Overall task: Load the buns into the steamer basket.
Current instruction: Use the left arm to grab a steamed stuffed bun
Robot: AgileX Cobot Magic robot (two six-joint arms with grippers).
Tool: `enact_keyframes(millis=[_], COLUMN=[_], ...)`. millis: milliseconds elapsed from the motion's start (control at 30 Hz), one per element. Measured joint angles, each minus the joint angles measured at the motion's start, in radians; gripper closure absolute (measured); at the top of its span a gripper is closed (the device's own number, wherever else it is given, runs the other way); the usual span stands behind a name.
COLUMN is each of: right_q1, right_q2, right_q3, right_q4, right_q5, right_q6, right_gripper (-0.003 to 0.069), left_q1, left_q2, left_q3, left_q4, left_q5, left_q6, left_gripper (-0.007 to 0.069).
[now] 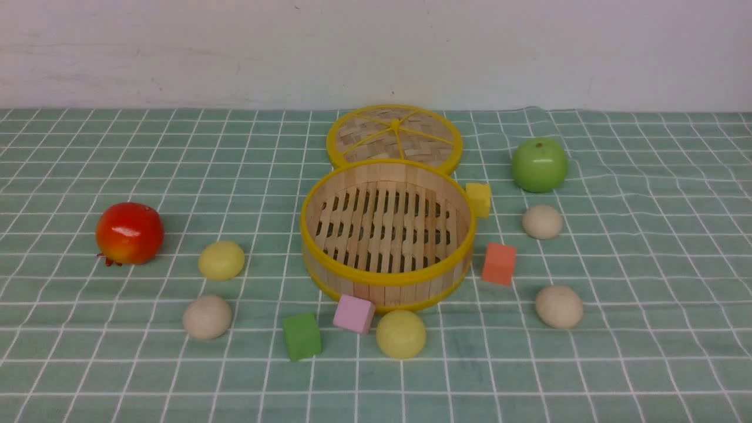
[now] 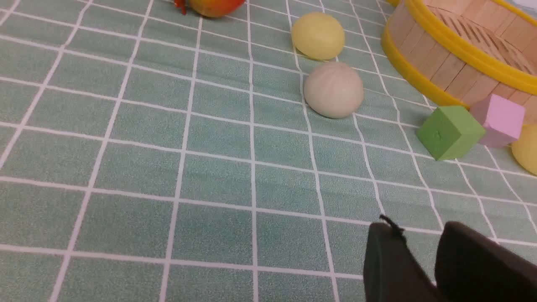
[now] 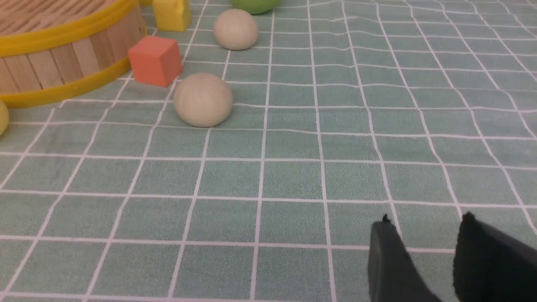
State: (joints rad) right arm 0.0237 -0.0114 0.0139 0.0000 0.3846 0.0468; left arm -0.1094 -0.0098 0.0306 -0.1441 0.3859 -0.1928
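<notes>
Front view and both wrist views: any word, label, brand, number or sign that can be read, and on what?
None readable in any view.
The steamer basket, lid and buns are plain.
The green cube has a tiny dark speck, too small to read.
</notes>
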Motion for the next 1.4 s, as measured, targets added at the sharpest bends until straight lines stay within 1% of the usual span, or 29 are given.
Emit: enact_keyframes(millis=[1100, 1167, 1267, 1300, 1367, 1400], right_q1=[0.0, 0.0, 0.0, 0.0, 0.0, 0.0], right_q2=[0.0, 0.0, 0.0, 0.0, 0.0, 0.0], right_q3=[0.0, 0.0, 0.0, 0.0, 0.0, 0.0], right_q4=[0.0, 0.0, 0.0, 0.0, 0.0, 0.0], right_q5=[0.0, 0.0, 0.0, 0.0, 0.0, 0.0], right_q6=[0.0, 0.0, 0.0, 0.0, 0.0, 0.0], right_gripper=[0.042, 0.042, 0.042, 0.042, 0.042, 0.042], left_q1=[0.0, 0.0, 0.0, 0.0, 0.0, 0.0], left_q2=[0.0, 0.0, 0.0, 0.0, 0.0, 0.0], left_q3=[0.0, 0.0, 0.0, 0.0, 0.0, 0.0], left_q4=[-0.001, -0.048, -0.22, -0.233, -0.391, -0.432], left_q5=[-0.003, -0.049, -0.159, -0.166, -0.253, -0.279], left_q6=[-0.001, -0.025, -0.124, -0.131, -0.206, -0.215], left_gripper=[0.0424, 0.0421, 0.0421, 0.042, 0.0417, 0.0417])
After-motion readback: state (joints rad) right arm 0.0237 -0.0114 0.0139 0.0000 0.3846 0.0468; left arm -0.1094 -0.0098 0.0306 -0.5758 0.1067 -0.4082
